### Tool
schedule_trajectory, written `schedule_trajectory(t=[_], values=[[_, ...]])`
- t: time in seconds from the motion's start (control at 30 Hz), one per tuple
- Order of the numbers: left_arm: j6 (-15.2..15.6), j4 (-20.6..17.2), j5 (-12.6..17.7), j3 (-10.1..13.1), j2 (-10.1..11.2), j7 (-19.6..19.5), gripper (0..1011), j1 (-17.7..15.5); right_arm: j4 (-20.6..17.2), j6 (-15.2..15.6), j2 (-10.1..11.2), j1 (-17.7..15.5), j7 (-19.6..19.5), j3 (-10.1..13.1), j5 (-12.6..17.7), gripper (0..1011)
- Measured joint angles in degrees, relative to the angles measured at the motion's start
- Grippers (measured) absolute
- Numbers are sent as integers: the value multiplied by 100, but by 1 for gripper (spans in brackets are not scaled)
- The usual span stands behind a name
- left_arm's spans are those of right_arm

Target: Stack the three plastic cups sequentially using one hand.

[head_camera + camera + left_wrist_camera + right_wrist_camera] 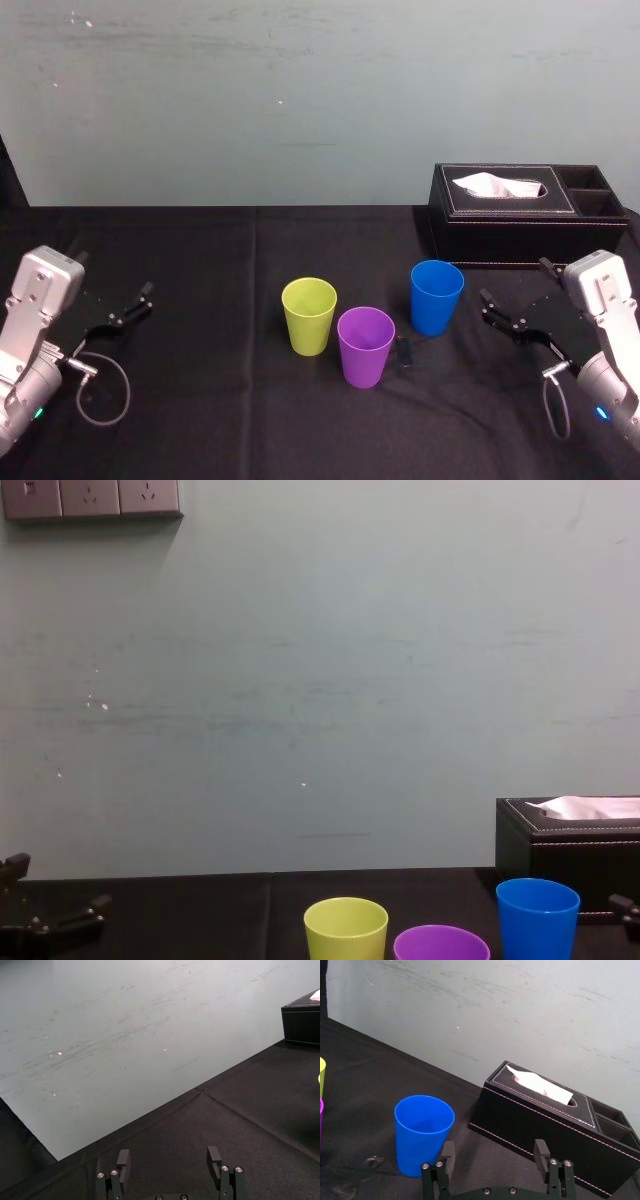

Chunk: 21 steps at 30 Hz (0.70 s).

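well, from the head view the three cups stand upright on the black table (pixel 200 400). the yellow-green cup (pixel 309 315) is near the middle. the purple cup (pixel 365 345) is just beside it and nearer to the robot; i cannot tell if they touch. the blue cup (pixel 437 296) stands apart to the right, in front of the tissue box (pixel 525 215). the left gripper (pixel 138 302) rests at the left side, well apart from the cups. the right gripper (pixel 489 308) is near the blue cup.

in the left wrist view the left gripper's fingers are spread over bare cloth.

in the right wrist view the right gripper's fingers are spread too, and the blue cup stands just ahead of them, a little to one side.

from the chest view all three rims look level.

i judge the cups are light, thin and smooth, so they may slip or tip over. a gentle pinch on the wall just under the rim seems best.
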Motion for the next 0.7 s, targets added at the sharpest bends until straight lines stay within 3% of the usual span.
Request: schedule_trajectory(t=[0.7], values=[[0,0,0,0,0,0,1000,0,0,0,0,0,0,0,0,1003]])
